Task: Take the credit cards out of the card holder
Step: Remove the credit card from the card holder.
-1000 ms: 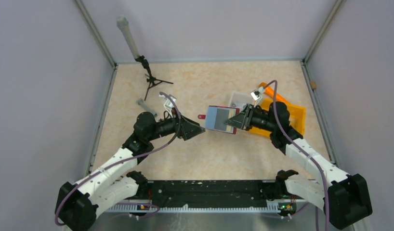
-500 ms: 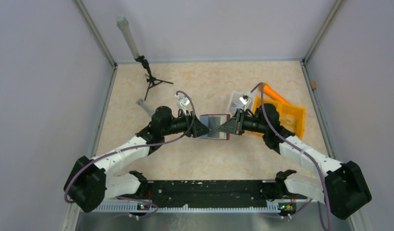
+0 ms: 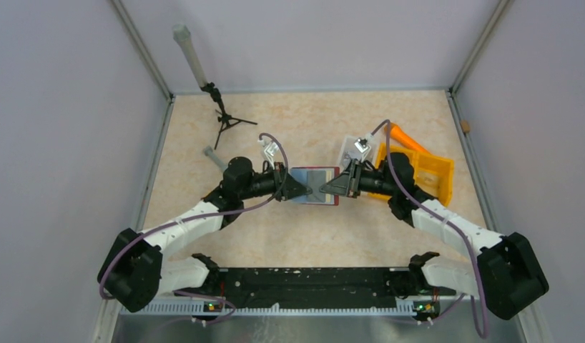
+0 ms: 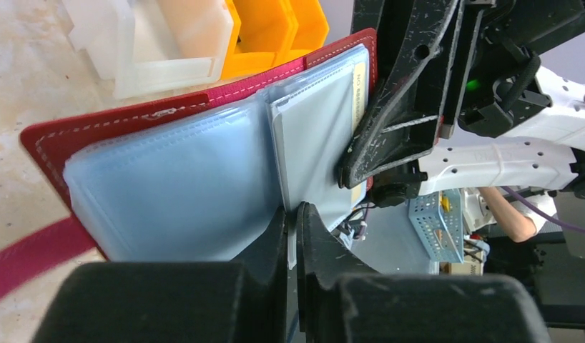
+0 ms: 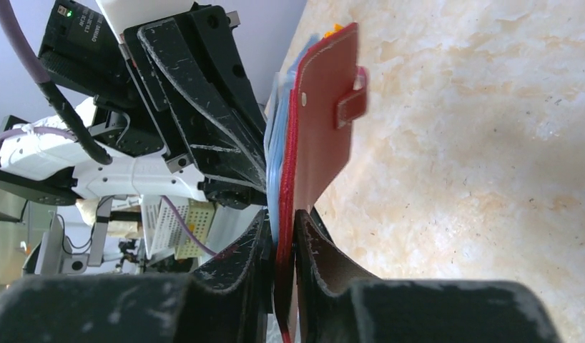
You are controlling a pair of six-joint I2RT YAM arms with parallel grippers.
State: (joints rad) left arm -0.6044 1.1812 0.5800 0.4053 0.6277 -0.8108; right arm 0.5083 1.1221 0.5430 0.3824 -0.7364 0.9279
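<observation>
My right tool point(image 5: 281, 236) clamps the card holder point(image 5: 325, 136) by its red cover, on edge above the worktop point(image 3: 311, 229). My left tool point(image 4: 293, 229) pinches a thin pale edge point(image 4: 292, 246) at the sleeves; card or sleeve, I cannot tell. I should pull slowly, straight along the pocket.

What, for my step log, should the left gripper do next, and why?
Probably draw the left gripper back a little toward its base. It looks shut on the edge of a grey card in the open card holder, and the right gripper clamps the red cover, so a short pull should slide that card from its sleeve.
</observation>
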